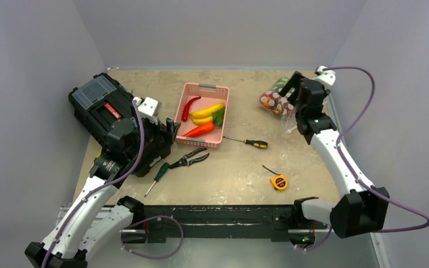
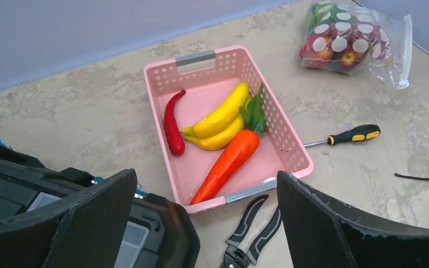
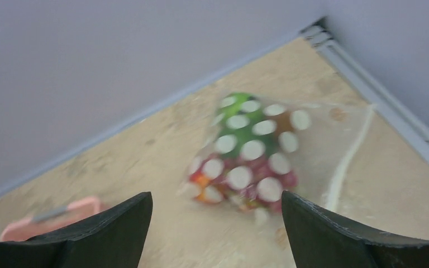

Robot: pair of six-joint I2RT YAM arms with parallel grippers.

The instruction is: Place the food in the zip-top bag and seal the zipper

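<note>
The zip-top bag [image 1: 272,101] lies at the far right of the table, clear with white dots, holding red apples and something green. In the blurred right wrist view the bag [image 3: 251,151] is just ahead of my right gripper [image 3: 215,204], which is open and holds nothing. The zipper [image 3: 346,156] shows as a whitish strip along the bag's right edge. More food sits in the pink basket [image 2: 162,89]: a red chilli [image 2: 172,125], bananas [image 2: 220,117] and a carrot [image 2: 229,162]. My left gripper [image 2: 206,177] hangs open just left of the basket.
A black toolbox [image 1: 103,109] stands at the left, under my left arm. Black pliers [image 1: 190,160], a green screwdriver [image 1: 157,177], a yellow-and-black screwdriver [image 1: 251,143] and a yellow tape measure [image 1: 279,182] lie on the table. Walls close in behind and to the right.
</note>
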